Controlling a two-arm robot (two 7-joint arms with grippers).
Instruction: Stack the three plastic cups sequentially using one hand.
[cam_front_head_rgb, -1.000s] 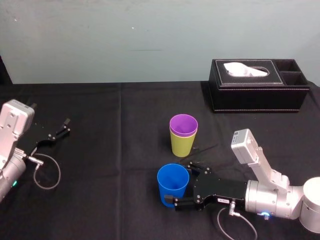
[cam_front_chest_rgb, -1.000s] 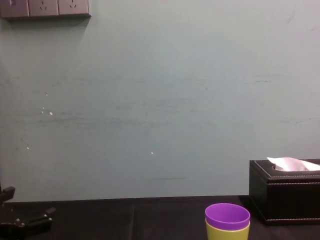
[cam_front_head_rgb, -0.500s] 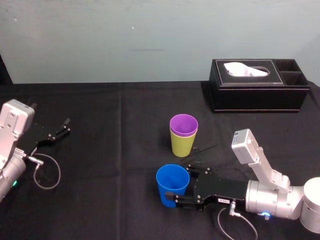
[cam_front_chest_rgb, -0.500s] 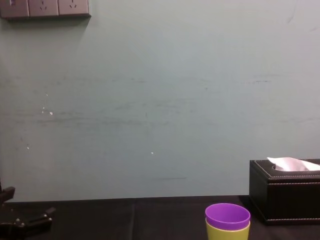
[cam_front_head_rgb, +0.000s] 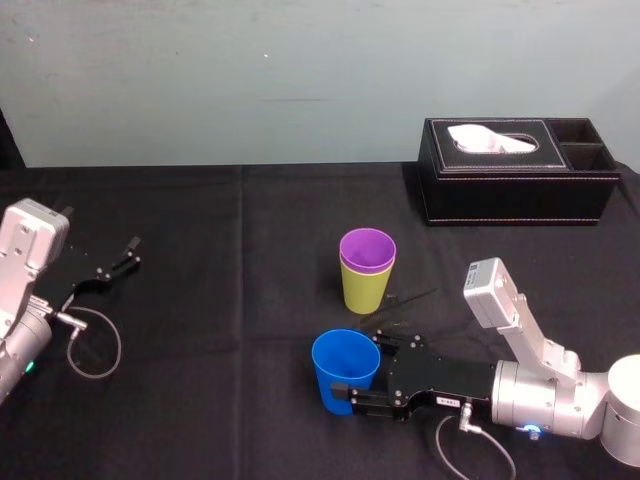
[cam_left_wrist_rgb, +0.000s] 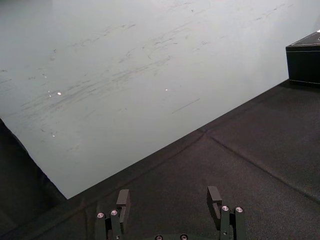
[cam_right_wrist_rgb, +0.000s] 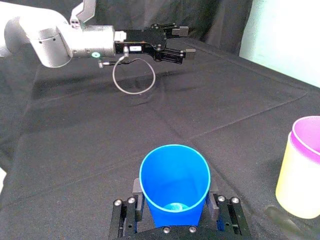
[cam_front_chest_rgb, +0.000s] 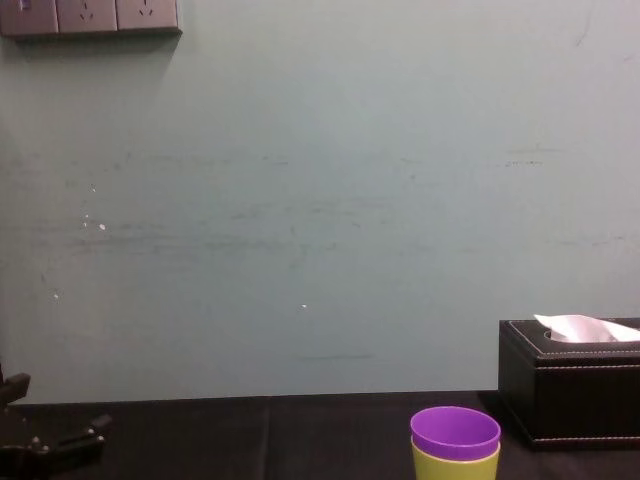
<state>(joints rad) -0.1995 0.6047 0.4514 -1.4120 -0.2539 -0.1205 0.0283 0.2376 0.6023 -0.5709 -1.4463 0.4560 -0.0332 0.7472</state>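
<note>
Blue cup nudged left, right pincer clamping it; left pincer parked wide.

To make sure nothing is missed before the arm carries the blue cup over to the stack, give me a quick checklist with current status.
1. Right gripper closed on both sides of the blue cup: ok.
2. Blue cup upright, mouth up: ok.
3. Purple cup seated in the green cup, stack upright: ok.
4. Blue cup lifted off the table: not yet.
5. Left gripper open, parked far left: ok.
</note>
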